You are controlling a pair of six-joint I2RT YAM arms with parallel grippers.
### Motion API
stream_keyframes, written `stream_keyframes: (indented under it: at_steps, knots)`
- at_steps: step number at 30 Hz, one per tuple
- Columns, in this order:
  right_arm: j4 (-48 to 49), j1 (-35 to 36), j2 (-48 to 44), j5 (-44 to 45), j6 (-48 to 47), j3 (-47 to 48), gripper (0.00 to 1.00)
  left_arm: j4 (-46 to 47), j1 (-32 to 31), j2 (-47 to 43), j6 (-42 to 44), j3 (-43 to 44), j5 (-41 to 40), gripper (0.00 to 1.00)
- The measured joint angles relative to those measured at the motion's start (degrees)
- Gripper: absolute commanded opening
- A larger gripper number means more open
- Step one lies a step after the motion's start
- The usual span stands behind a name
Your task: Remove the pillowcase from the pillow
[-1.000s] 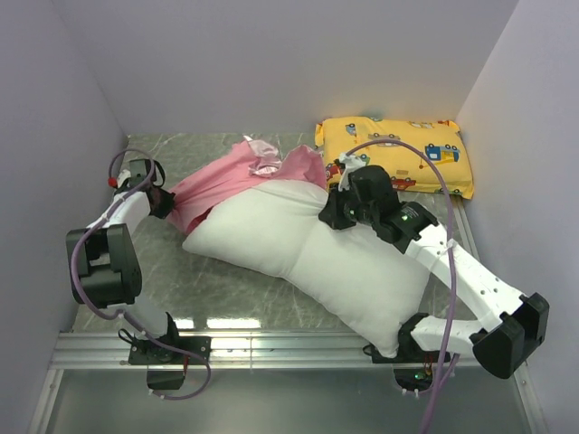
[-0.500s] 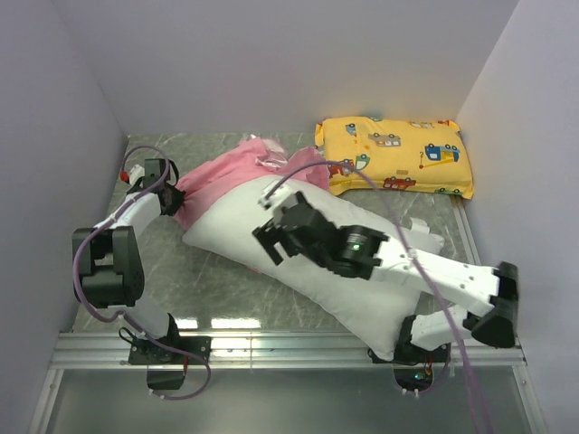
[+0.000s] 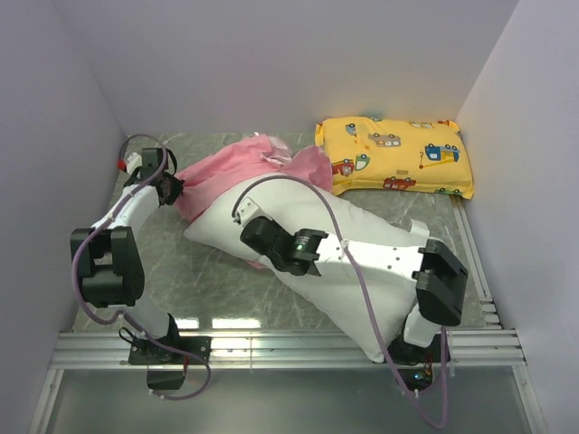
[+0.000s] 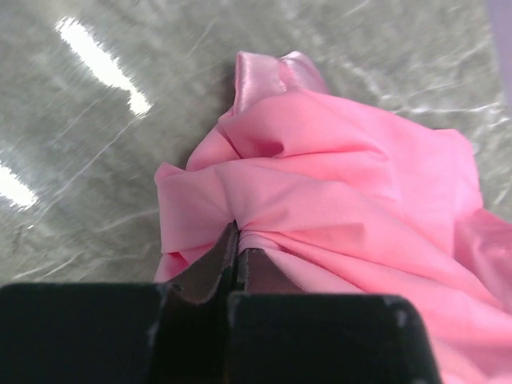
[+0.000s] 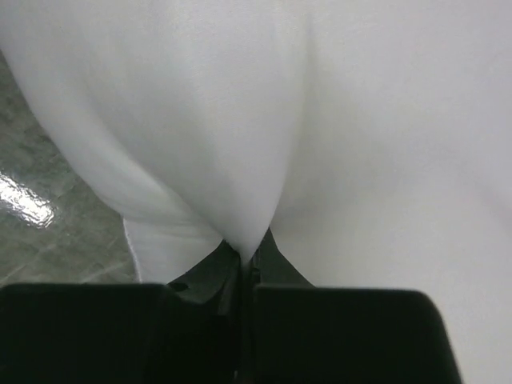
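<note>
While the white pillow (image 3: 371,231) lies diagonally across the table (image 3: 172,271), the pink pillowcase (image 3: 240,170) sits crumpled at its far left end; cannot tell if that end is inside it. Left hand (image 4: 236,230) is clamped onto a fold of the pillowcase, with fabric bunched between the closed fingers. Right hand (image 5: 244,254) is closed on a pinch of the pillow near its left end. Yellow vehicle-print pillow (image 3: 393,155) lies far right, just beside the pillowcase.
</note>
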Motion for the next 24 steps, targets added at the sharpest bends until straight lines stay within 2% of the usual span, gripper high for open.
stream_keyframes:
  at_steps: [5,10,15,19,24]
  knots:
    - [-2.10,-1.31,-9.03,-4.72,0.90,-1.38,0.00,-0.92,0.52,2.95,0.04,5.07,0.48,0.01]
    - [-5.40,-3.72,-28.98,-15.26,1.88,-4.24,0.00,-1.18,2.86,8.76,0.02,9.99,0.72,0.00]
    - [-5.27,-6.97,-44.11,-22.97,3.74,-4.59,0.00,-0.98,3.85,10.84,-0.15,10.29,0.94,0.01]
    - [-3.69,-11.10,-48.98,-22.03,6.14,-4.59,0.00,0.68,3.17,10.49,-0.57,7.52,1.18,0.00]
    - [-1.75,-12.76,-49.29,-16.57,8.13,-4.72,0.00,1.62,1.44,8.83,-1.09,2.21,1.70,0.00]
